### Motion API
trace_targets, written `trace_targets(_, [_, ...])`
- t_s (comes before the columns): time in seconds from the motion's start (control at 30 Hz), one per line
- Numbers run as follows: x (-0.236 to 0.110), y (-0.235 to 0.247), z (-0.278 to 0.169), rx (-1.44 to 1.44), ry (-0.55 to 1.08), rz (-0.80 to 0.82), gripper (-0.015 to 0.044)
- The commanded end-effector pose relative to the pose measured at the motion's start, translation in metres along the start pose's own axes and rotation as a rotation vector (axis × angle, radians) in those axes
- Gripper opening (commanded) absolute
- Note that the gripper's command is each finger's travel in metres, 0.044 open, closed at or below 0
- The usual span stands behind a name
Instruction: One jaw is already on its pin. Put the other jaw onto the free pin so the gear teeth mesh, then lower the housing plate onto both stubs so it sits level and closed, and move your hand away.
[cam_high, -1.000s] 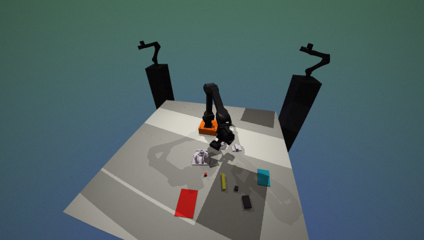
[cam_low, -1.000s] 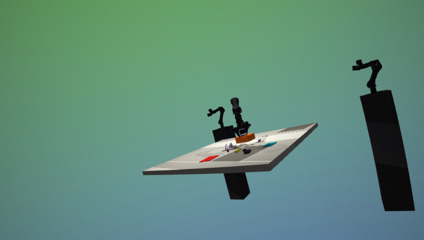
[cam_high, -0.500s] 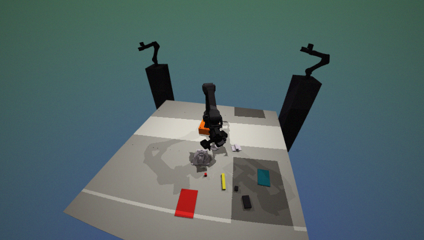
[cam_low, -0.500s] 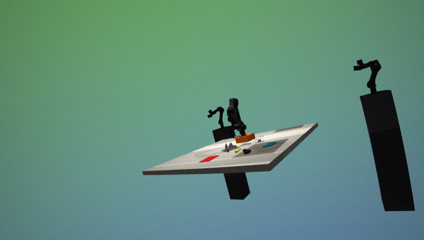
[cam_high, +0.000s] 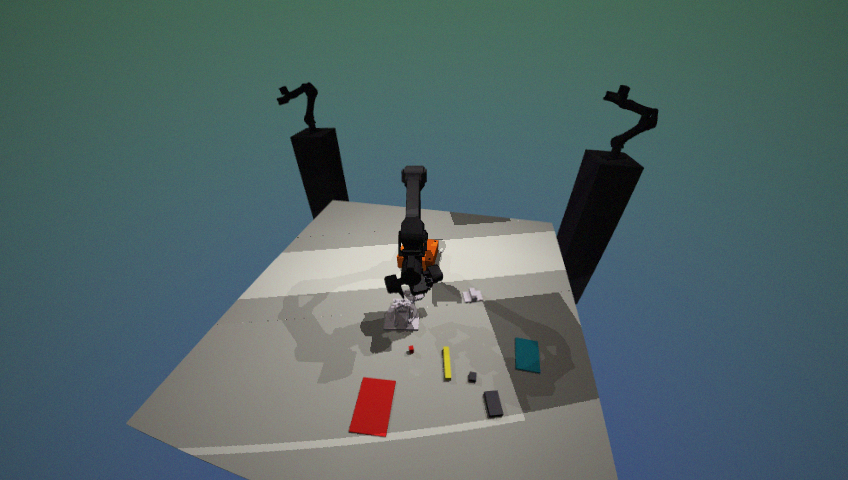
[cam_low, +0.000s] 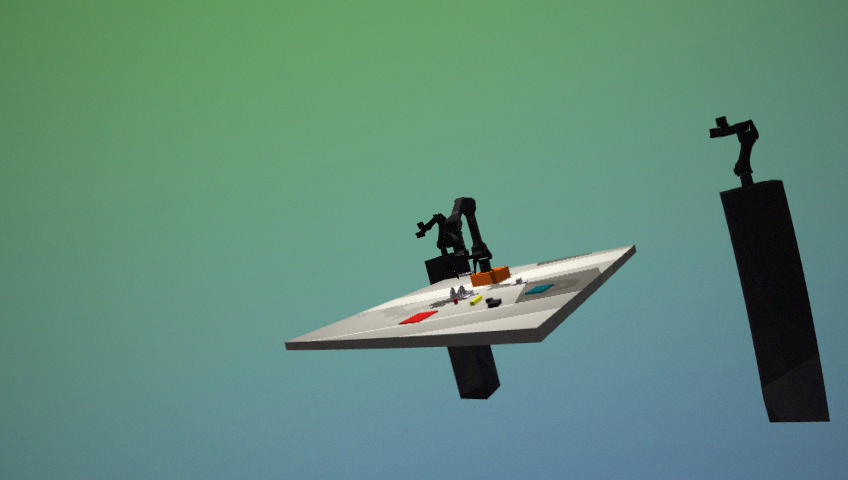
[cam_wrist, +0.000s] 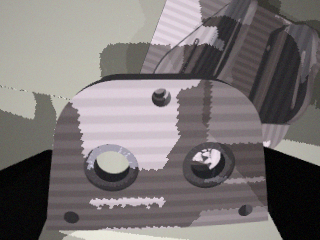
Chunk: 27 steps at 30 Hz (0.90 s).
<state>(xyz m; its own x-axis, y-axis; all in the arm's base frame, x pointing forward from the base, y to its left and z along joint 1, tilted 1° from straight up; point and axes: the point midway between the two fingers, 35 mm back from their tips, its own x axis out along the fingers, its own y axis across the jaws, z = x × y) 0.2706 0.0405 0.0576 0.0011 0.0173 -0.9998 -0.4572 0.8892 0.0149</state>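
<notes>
Ridged, round-cornered plate (cam_wrist: 130, 125) in gripper (cam_wrist: 156, 159), apparently plastic

pale assembly (cam_high: 402, 318) (cam_low: 460, 292) (cam_wrist: 287, 65) near gripper (cam_high: 415, 291) (cam_low: 466, 274) (cam_wrist: 159, 187), gap before red cube (cam_high: 411, 349) (cam_low: 455, 301)

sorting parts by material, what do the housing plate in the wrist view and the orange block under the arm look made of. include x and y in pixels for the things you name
Housing plate (cam_wrist: 130, 125): probably matte, pale 3D-printed plastic; fine parallel ridges suggest print layers. Orange block (cam_high: 433, 245) (cam_low: 490, 277): perhaps painted metal or plastic; its even colour leaves that open.
</notes>
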Motion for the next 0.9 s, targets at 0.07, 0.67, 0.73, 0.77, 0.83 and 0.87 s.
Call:
trace_targets(0.07, [0.001,-0.017,-0.01,0.119,0.002,-0.006,0.0351])
trace_targets(0.67, [0.001,-0.047,-0.03,0.352,0.004,-0.008,0.0351])
trace_targets(0.73, [0.001,-0.047,-0.03,0.352,0.004,-0.008,0.0351])
trace_targets(0.77, [0.001,-0.047,-0.03,0.352,0.004,-0.008,0.0351])
trace_targets(0.83, [0.001,-0.047,-0.03,0.352,0.004,-0.008,0.0351])
trace_targets(0.87, [0.001,-0.047,-0.03,0.352,0.004,-0.008,0.0351])
